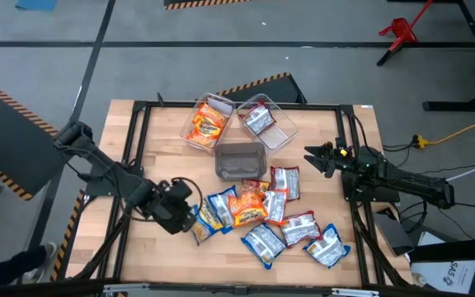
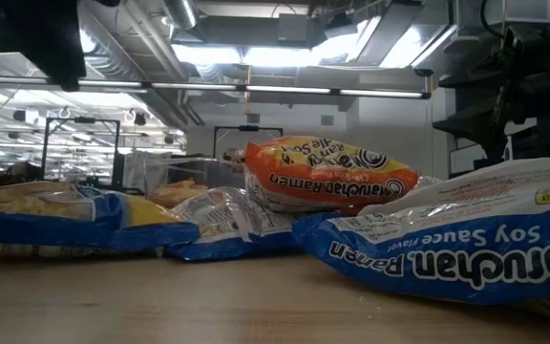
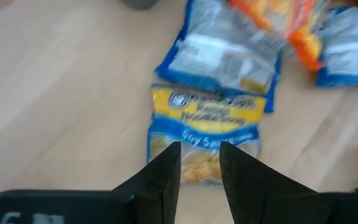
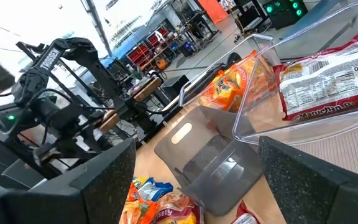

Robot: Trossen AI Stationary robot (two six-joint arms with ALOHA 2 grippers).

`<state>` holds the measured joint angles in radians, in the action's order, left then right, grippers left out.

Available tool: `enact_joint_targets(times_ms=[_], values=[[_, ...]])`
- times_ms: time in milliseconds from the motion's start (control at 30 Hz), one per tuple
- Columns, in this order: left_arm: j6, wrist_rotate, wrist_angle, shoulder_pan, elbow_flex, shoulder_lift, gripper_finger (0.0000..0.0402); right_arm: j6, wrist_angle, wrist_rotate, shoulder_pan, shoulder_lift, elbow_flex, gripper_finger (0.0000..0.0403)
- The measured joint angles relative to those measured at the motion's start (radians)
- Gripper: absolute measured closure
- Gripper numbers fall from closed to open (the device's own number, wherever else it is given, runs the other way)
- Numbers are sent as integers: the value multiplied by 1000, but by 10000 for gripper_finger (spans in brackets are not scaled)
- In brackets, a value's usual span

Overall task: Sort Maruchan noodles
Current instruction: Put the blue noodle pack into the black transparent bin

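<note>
Several Maruchan noodles (image 1: 258,216) packets are heaped on the wooden table (image 1: 138,256), just in front of three clear bins (image 1: 239,132); an orange packet is already seen in the left bin and a red-and-white one in the right bin, while the middle bin looks empty. The left gripper (image 3: 200,163) is held well over a blue-and-yellow packet (image 3: 204,134) at the left edge of the heap, its fingers partly parted and above the packet's near end; the film is not pinched yet. The right gripper (image 1: 320,158) is kept spread wide, well apart from the heap, beside the right bin.

Each packet is judged light, with a stiff, brittle noodle block inside crinkly, glossy film that is likely slippery. A hold across the short end, over the block's edge, is judged safest. Hard squeezing could crack the noodles, and overlapping neighbours may be dragged along.
</note>
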<state>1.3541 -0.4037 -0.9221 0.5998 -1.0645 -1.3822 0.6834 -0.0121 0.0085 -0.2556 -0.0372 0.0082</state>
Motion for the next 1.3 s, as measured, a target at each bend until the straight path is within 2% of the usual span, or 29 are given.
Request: enact_joint_targets(times_ms=[100,333,433,567,700,900,1300], values=[[75,-6,11,6,0,-11,278,0,0,0,0,0,0,79],[110,44,20,28,18,-65,215,1,0,-1,0,0,0,79],[147,110,40,21,74,-73,189,1,0,-1,0,0,0,79],[212,150,185,-5,197,-70,168,1,0,-1,0,0,0,79],[211,157,360,-31,293,-58,161,0,0,-1,0,0,0,79],[189,158,503,-67,390,-58,159,-5,0,-1,0,0,0,79],[122,252,781,-126,534,-53,167,-12,0,0,0,0,0,79]])
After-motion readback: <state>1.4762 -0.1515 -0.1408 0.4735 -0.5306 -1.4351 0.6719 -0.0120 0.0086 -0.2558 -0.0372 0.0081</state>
